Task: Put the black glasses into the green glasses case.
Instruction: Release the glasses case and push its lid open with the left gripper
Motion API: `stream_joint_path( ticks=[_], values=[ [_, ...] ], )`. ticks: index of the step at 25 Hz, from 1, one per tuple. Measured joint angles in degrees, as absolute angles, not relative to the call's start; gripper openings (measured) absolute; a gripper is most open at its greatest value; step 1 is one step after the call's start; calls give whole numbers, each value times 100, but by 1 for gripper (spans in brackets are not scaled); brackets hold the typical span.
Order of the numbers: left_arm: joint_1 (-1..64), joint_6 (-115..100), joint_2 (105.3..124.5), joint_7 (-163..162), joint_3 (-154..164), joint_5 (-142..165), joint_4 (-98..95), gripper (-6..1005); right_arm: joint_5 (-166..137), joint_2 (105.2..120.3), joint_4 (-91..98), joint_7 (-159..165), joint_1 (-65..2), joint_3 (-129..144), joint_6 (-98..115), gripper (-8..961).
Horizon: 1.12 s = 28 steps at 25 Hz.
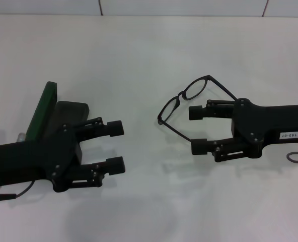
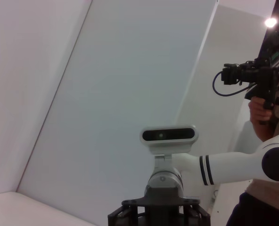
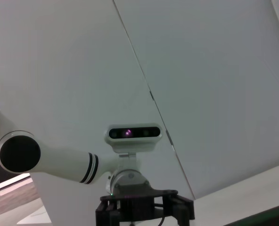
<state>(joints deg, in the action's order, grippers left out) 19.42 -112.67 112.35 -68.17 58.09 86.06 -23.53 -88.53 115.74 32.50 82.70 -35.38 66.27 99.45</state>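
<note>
Nearest the head camera, the left claw (image 1: 116,147) hovers well above the white table (image 1: 139,50), its two black fingers spread apart and gripping nothing. Just behind its wrist lies the dark green hard-shell glasses case (image 1: 63,113), lid raised on edge, so the cavity is presumably kept open to receive the frame.

At the opposite side, the right claw (image 1: 197,129) is also spread, its fingers well above the level of the thin black wire-framed glasses (image 1: 185,99). This open position suggests a grasp in preparation; there is no contact.

The glasses rest on the table, well apart from the case. The lens front runs diagonally; both temple arms extend toward the right claw.
</note>
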Motion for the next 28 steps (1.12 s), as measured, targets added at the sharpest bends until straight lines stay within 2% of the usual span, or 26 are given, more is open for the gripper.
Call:
stream_joint_path(
  ticks=[16,20,23,28],
  values=[
    [2012,-11251,11264,-7097,5530,8534,-2421,811,-8713,11569,3204,7764,-3322,6553,9527,852],
    [2001,-10944,11757,-9435,5141,8736,-4632,809,-8673,11540,3197,7497,-3066,6204,9344,852],
    [1858,-10475,11988,-10864,5256,9420,-6596,808,-8674,11525,3197,7285,-2767,5710,9434,851],
    [1722,-9710,11978,-13613,5962,11103,-9587,800,-8674,11521,3195,6961,-2298,4952,9605,851]
  ],
)
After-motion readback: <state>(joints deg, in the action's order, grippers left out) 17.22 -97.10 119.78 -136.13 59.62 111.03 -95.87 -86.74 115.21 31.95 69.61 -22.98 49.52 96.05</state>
